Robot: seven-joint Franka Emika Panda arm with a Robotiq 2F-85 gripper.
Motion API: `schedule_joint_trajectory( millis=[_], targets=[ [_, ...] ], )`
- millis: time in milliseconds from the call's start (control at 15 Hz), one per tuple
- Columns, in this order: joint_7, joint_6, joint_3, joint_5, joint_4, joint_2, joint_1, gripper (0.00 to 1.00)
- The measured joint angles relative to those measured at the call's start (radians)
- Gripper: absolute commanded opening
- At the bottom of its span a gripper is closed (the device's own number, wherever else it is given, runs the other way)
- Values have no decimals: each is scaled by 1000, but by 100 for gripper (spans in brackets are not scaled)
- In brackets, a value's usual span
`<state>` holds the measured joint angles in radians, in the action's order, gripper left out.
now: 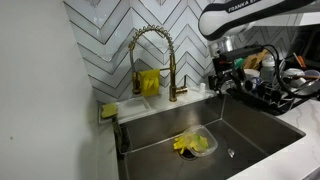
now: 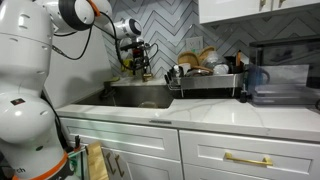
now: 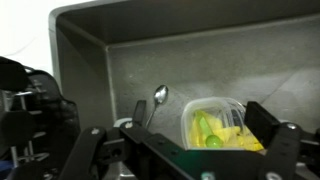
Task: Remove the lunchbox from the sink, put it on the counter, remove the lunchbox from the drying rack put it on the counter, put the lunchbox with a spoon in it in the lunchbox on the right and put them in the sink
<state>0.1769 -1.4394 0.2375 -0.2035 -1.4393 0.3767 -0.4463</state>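
We find the gripper (image 3: 180, 138) spread wide and holding nothing. In the wrist view its dark fingers (image 3: 88, 150) stand well apart at the lower edge, with the basin floor showing between them. In both exterior views the gripper (image 1: 222, 86) (image 2: 140, 66) hangs from the white arm (image 1: 260, 15) above the sink, toward the end where the drying rack stands, and touches nothing.

Below it, the lunchbox (image 3: 218, 125) sits on the floor of the sink (image 3: 120, 60). It is a clear, lidless container with yellow and green contents. In an exterior view we see the lunchbox (image 1: 195, 144) near the middle of the steel basin, apart from its walls. A spoon (image 3: 157, 102) shows just beside it, bowl end toward the front of the sink. The two do not touch.

Behind the basin rises the brass spring-neck faucet (image 1: 152, 50), with a yellow cloth (image 1: 150, 82) just beside it against the chevron tile wall (image 1: 95, 40). The black drying rack (image 2: 205, 80) stands on the white table (image 2: 200, 112) right next to the sink, crowded with dishes too small for us to sort out. White cabinets (image 2: 240, 150) sit under the table.
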Motion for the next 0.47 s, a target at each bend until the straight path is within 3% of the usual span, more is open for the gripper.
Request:
schedule_joint_trajectory(
  millis=[467],
  targets=[
    [-1, 55, 14, -127, -1, -94, -29, 100]
  ],
)
